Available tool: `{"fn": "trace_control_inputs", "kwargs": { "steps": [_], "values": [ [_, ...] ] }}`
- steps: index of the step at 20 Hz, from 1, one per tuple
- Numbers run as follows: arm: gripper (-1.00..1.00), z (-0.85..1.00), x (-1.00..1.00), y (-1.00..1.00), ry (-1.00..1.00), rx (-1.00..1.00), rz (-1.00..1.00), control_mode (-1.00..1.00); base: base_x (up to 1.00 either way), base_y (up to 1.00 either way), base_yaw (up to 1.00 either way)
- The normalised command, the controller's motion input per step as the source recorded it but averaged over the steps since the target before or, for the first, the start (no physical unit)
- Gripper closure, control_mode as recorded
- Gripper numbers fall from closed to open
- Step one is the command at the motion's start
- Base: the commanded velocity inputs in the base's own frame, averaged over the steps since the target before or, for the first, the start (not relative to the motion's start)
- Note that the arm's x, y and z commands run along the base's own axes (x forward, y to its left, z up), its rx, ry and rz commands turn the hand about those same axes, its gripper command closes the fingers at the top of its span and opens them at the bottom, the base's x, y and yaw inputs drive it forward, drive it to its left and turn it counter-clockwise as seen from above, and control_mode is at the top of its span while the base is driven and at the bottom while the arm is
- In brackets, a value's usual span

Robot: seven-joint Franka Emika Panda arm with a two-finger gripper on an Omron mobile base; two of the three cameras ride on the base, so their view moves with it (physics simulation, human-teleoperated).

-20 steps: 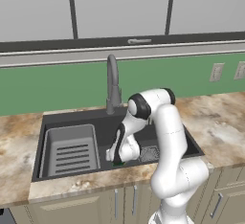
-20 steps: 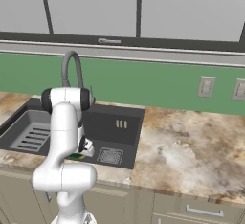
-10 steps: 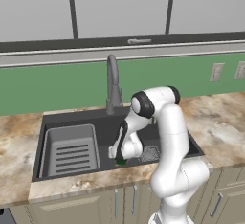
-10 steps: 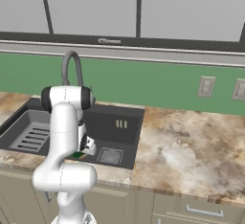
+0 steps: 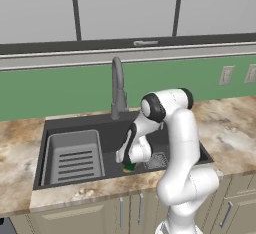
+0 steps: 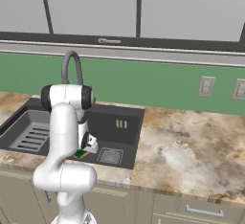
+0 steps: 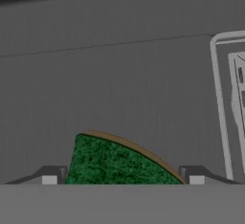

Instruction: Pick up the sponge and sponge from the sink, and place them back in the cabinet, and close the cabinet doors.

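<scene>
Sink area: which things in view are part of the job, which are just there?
Job:
- sponge, between the end effector fingertips
- sink

Just there:
- faucet
- ribbed rack
- drain strainer
- wall outlets
- grey wall cabinets

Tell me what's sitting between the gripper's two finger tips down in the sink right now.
In the hand view a sponge, green scrub side up, lies between the finger tips of the gripper, just above the dark floor of the sink.
</scene>
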Motion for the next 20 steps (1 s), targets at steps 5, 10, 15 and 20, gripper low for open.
{"fn": "trace_control_inputs", "kwargs": {
  "steps": [5,10,15,20],
  "values": [
    [1.0,0.13,0.02,-0.09,0.0,0.0,0.0,-1.0,0.0,0.0,0.0],
    [1.0,0.1,0.05,-0.08,0.0,0.0,0.0,-1.0,0.0,0.0,0.0],
    [1.0,0.17,0.07,-0.11,0.0,0.0,0.0,-1.0,0.0,0.0,0.0],
    [1.0,0.15,0.02,-0.14,0.0,0.0,0.0,-1.0,0.0,0.0,0.0]
  ]
}}
